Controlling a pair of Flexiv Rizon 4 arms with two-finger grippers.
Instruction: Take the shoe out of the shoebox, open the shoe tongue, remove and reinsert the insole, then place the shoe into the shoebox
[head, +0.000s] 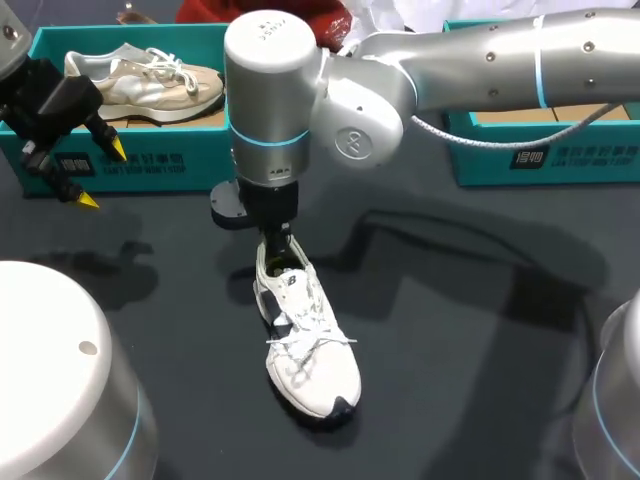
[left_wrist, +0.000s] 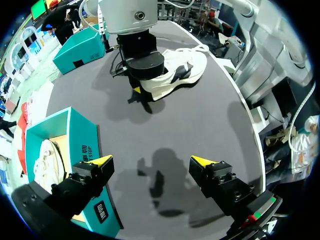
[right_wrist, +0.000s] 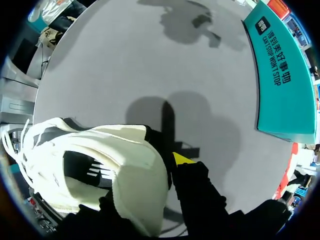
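Shoe (head: 305, 350): out of the box, resting on the table (head: 450, 330).
Right gripper (head: 276, 245): pinching the heel wall, one finger inside, one outside.
Left gripper (left_wrist: 151, 161): spread, empty, beside the shoebox (head: 150, 160).
Method: pin the heel down; take the tongue by its top edge, clear of the laces.

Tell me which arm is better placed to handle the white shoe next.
Probably the right: the right gripper sits at the white shoe's heel, while the left gripper hangs open beside the teal shoebox, well away from it.
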